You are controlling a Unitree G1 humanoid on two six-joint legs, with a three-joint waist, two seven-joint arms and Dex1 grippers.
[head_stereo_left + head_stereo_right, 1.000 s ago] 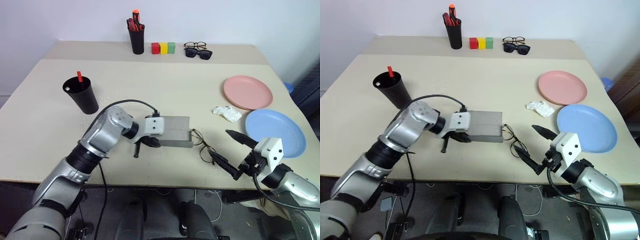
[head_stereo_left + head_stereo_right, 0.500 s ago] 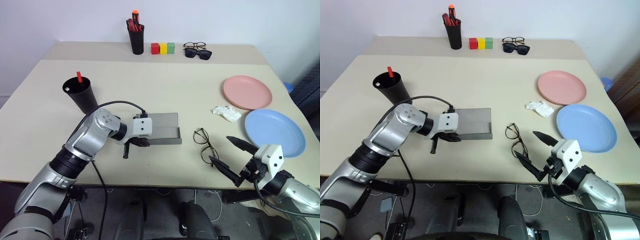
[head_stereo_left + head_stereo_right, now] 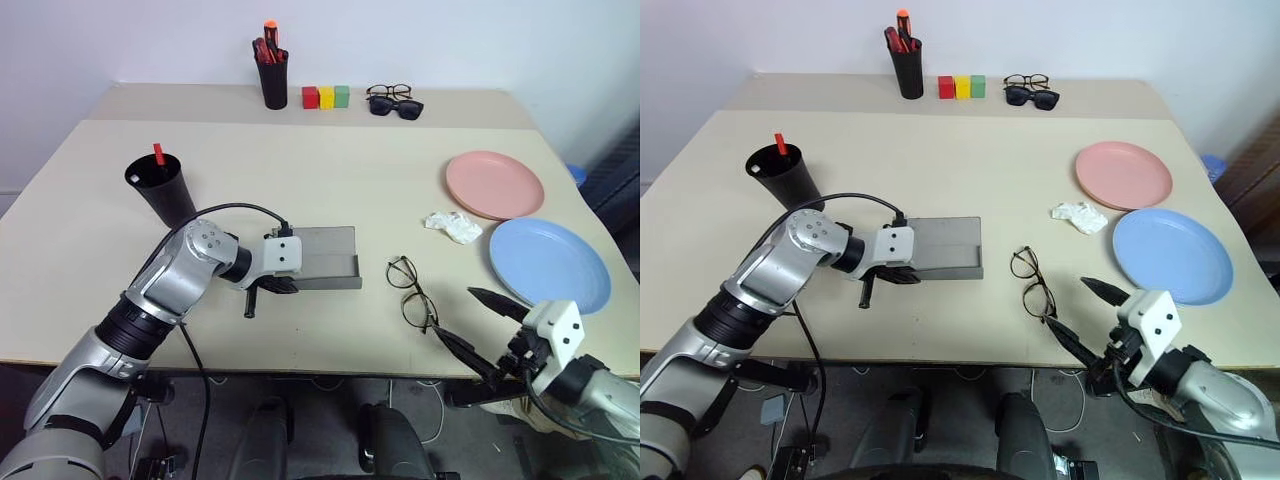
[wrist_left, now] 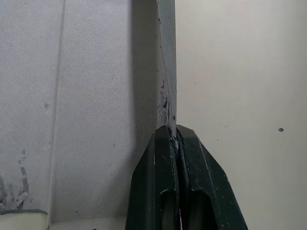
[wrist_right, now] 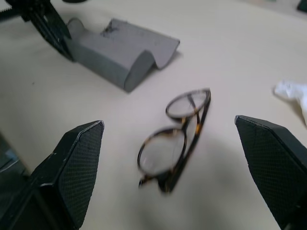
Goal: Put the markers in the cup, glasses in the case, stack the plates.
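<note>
Left gripper (image 3: 262,290) clamped shut on edge of open grey case (image 3: 325,258), near table (image 3: 330,170) front edge, left of centre. Glasses (image 3: 410,292) folded, flat on table right of case, apart from it. Right gripper (image 3: 480,330) spread wide, empty, over table by front edge near right corner. Red marker (image 3: 158,153) upright in cup (image 3: 163,190), left side. Pink plate (image 3: 495,184), blue plate (image 3: 548,262) side by side, unstacked, right edge.

A beige table (image 3: 380,190) with a darker rear section stands against a plain white wall (image 3: 450,40); dark floor (image 3: 320,430) lies below its front edge.
</note>
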